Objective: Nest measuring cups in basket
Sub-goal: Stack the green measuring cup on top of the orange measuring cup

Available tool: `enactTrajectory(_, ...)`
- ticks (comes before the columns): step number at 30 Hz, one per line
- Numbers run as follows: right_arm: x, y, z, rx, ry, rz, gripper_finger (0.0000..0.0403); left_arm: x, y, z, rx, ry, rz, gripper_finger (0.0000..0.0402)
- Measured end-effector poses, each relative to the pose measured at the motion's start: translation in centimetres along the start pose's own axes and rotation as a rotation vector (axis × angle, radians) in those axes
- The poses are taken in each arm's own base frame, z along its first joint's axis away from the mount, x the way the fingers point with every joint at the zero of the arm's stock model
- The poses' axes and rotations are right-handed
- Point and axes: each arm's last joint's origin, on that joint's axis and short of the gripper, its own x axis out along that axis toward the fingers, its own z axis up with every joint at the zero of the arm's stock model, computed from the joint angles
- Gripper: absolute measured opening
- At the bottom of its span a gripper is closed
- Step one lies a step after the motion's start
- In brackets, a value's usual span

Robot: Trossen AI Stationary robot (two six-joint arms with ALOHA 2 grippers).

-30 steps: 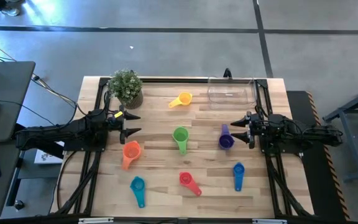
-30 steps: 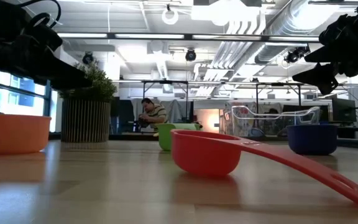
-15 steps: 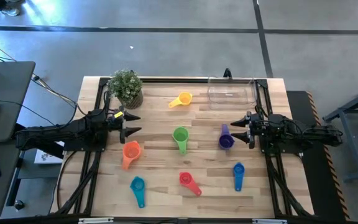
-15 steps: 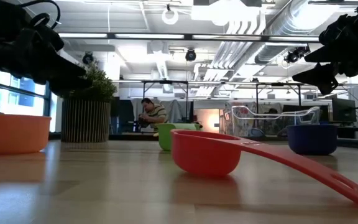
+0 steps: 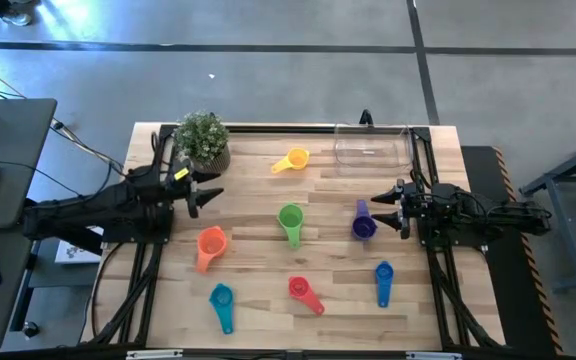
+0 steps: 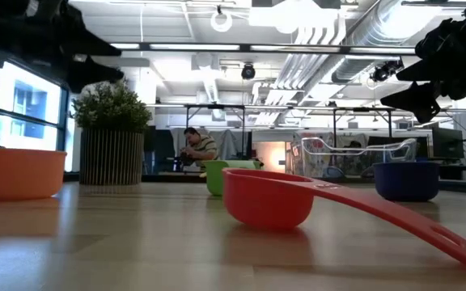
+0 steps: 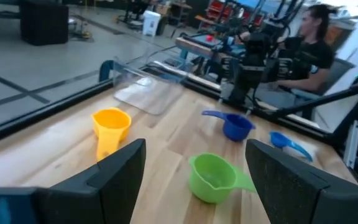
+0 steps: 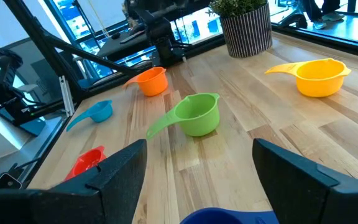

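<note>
Left gripper (image 5: 201,189) has jaws wide open and empty, hovering above the bench (image 5: 258,300) just beside the potted plant (image 5: 204,140), with the orange cup (image 5: 210,243) near it on the wood below. Right gripper (image 5: 386,207) also has jaws wide open and empty, poised over the right side, tips just beside the purple cup (image 5: 363,222). None of the cups are nested: yellow cup (image 5: 293,160) lies at the far side near the basket (image 5: 371,146), green cup (image 5: 290,220) sits mid-bench between the two arms, red cup (image 5: 303,292) and light blue cup (image 5: 221,300) are along the near edge, blue cup (image 5: 383,277) is near-right. Basket sits at the far right corner, clear walls, no cup in it. In the low view a person (image 6: 196,149) sits in the room behind the bench.
</note>
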Motion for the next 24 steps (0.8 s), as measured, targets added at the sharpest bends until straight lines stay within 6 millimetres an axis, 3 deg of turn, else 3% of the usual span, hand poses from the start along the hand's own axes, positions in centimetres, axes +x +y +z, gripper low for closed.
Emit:
enactTrajectory(7, 0.0, 0.0, 0.0, 0.0, 0.0, 0.0, 0.0284, 0.9, -1.2, 4.1, -0.057, 0.079, 0.041, 0.0266)
enactTrajectory(15, 0.0, 0.0, 0.0, 0.0, 0.0, 0.0, 0.0284, 3.7, -2.9, 9.0, -0.155, 0.249, 0.098, 0.0266)
enactTrajectory(24, 0.0, 0.0, 0.0, 0.0, 0.0, 0.001, 0.0284, 8.3, -4.3, 10.2, -0.141, 0.433, 0.195, 0.0266)
